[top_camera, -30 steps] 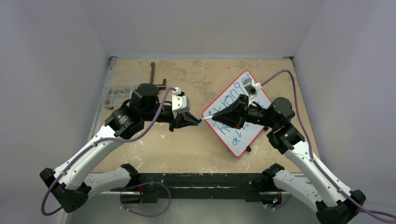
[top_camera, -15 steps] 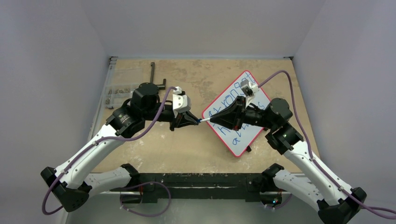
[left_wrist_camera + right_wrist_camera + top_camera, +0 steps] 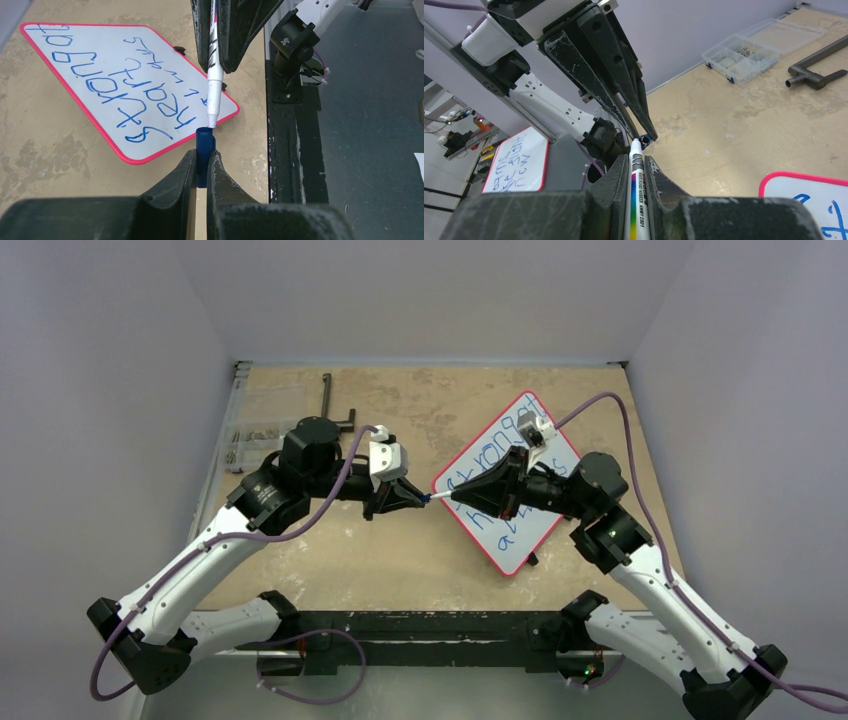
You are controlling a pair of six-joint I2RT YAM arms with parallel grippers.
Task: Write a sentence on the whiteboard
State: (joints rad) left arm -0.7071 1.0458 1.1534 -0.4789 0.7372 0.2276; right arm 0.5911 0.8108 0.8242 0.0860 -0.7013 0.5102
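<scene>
The whiteboard (image 3: 521,532), framed in red-pink, lies tilted on the right of the table and carries the blue handwritten sentence (image 3: 113,90). My left gripper (image 3: 416,498) is shut on a dark blue marker cap (image 3: 204,150), its open end pointing right. My right gripper (image 3: 456,495) is shut on a white marker (image 3: 637,190), which points left over the board's left corner. The marker's tip (image 3: 212,122) sits right at the cap's mouth. I cannot tell whether it is inside.
A black L-shaped tool (image 3: 336,411) and a clear plastic parts box (image 3: 250,445) lie at the far left of the table. The black base rail (image 3: 420,630) runs along the near edge. Bare tan tabletop lies below the left gripper.
My right gripper has edged slightly left with the marker, bringing its tip to the cap. The left arm has barely moved.
</scene>
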